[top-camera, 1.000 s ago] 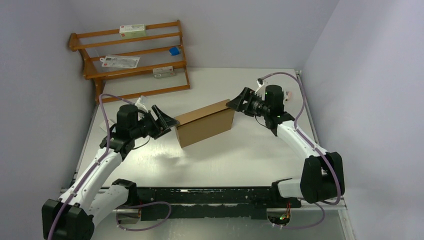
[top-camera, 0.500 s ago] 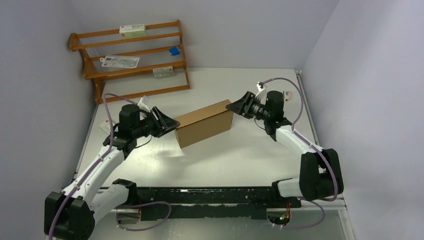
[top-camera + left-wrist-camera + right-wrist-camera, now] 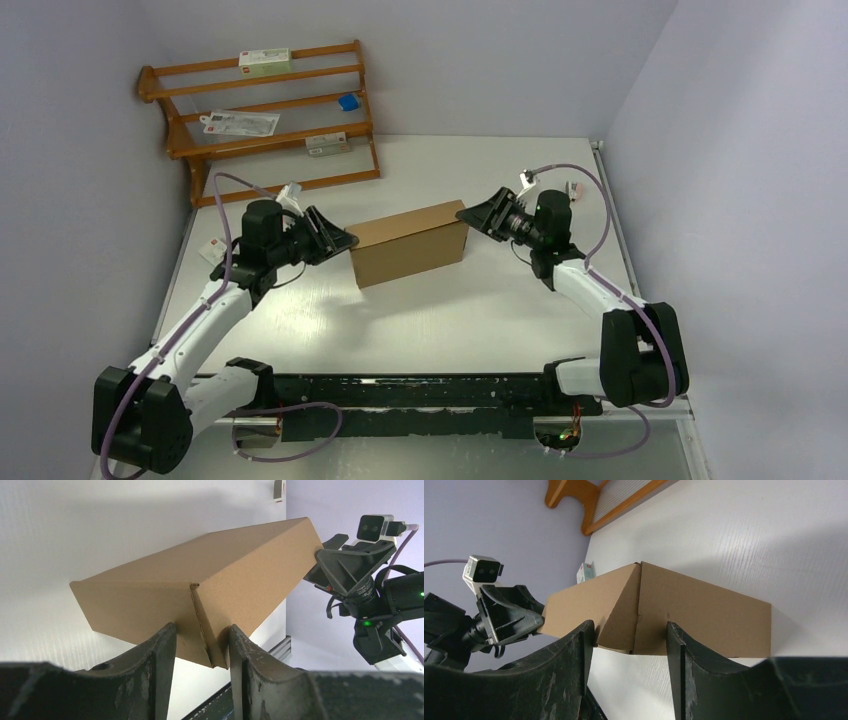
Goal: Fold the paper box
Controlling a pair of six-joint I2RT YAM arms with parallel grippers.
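Both half-open: left gripper [image 3: 201, 627] and right gripper [image 3: 629, 623] straddle opposite paper box [image 3: 408, 245] ends; grip unclear. Wrist views alone show the end seams.

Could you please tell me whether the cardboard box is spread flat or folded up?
Folded up: the cardboard box forms a closed rectangular block, and both wrist views show its end panels folded shut.

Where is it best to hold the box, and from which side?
Probably best: grip the box at its short ends, the left tool from the left, the right tool from the right. It is long, with one end facing each arm.
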